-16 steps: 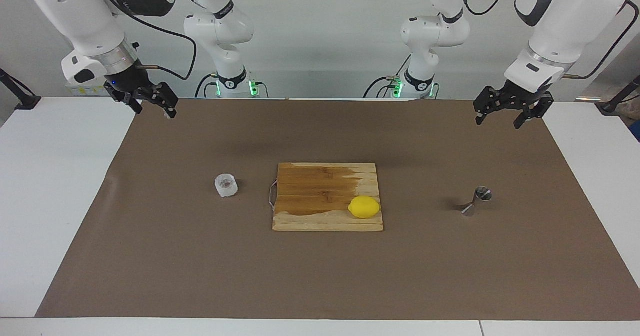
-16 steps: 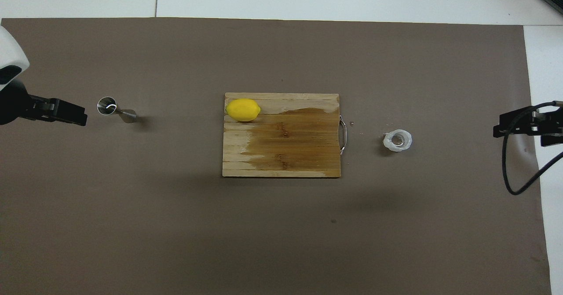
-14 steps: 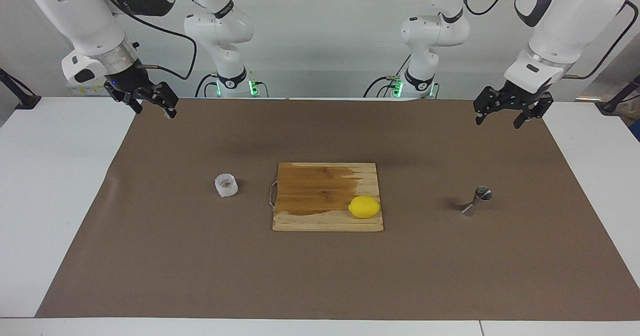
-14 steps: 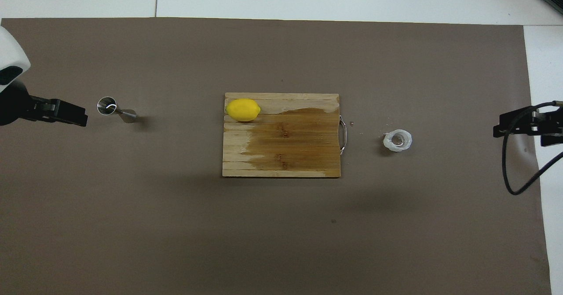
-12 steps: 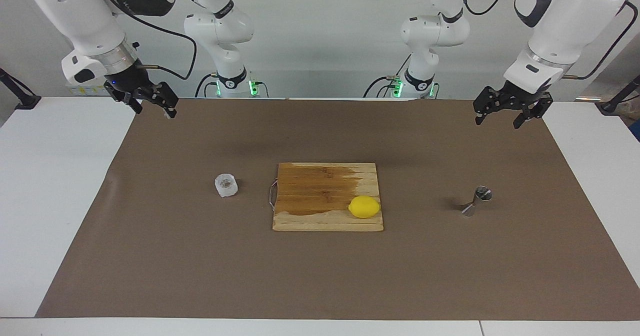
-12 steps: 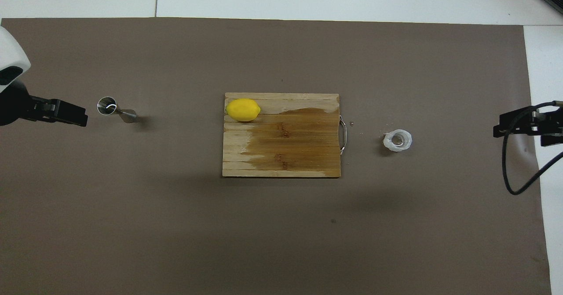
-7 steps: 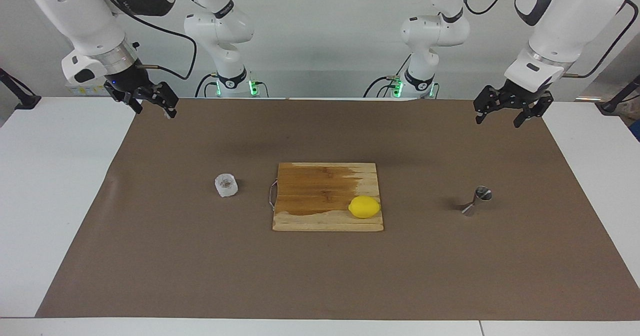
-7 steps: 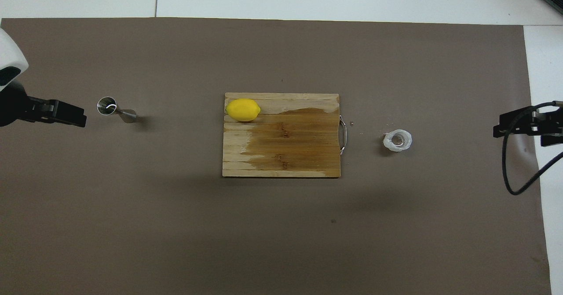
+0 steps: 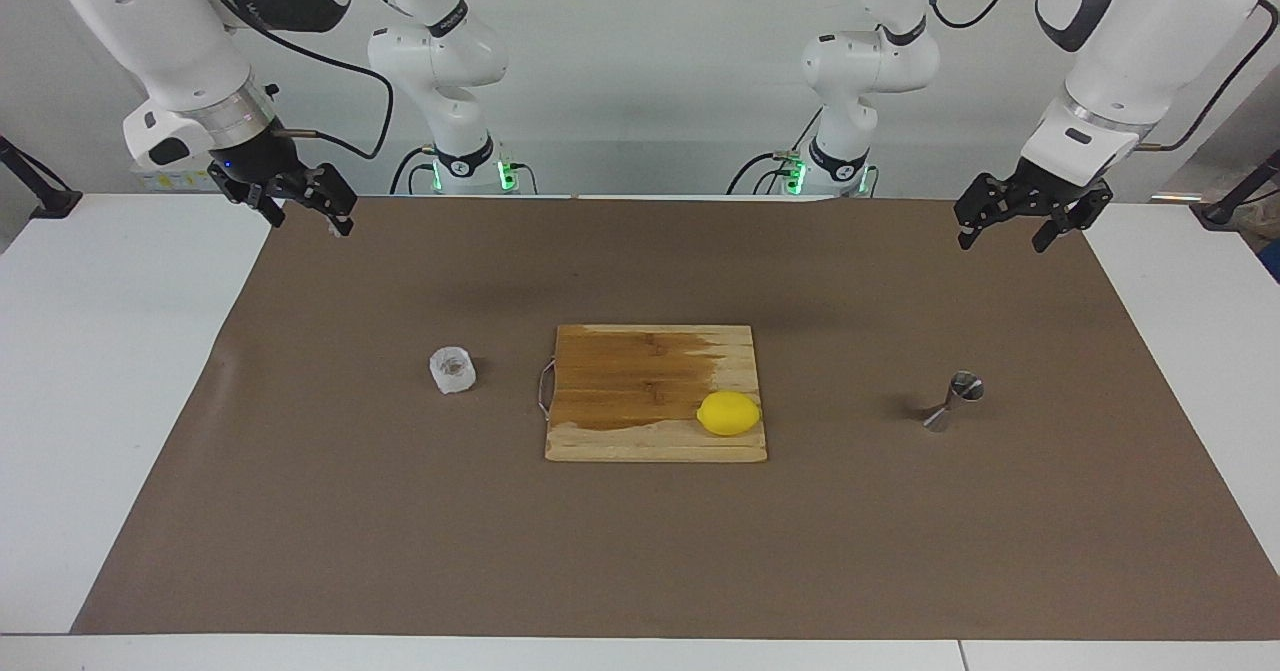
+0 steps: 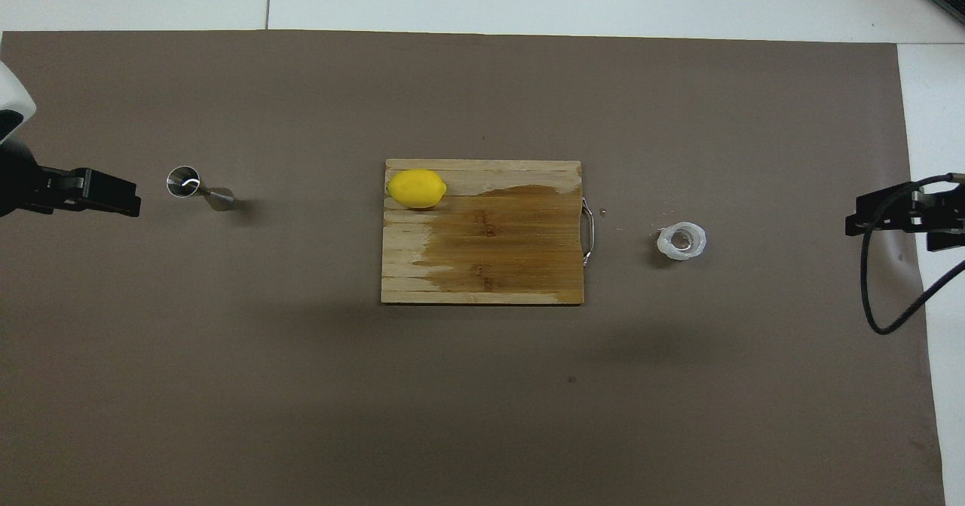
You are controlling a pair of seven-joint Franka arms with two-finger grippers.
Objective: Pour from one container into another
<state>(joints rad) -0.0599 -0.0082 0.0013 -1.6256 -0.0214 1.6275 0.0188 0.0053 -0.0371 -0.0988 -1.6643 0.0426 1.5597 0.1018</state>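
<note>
Plastic cup [image 9: 453,369] stands left of centre in the facing view, jigger [image 9: 953,402] upright at right, both on the brown mat [image 9: 400,531]. Left gripper [image 9: 1008,239] at upper right and right gripper [image 9: 310,225] at upper left hang empty, fingers apart.

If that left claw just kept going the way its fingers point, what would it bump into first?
Probably only the brown mat. The left gripper hangs open, pointing down over the mat well in from its edge; the jigger stands close by, seemingly off that line, though depth is uncertain.
</note>
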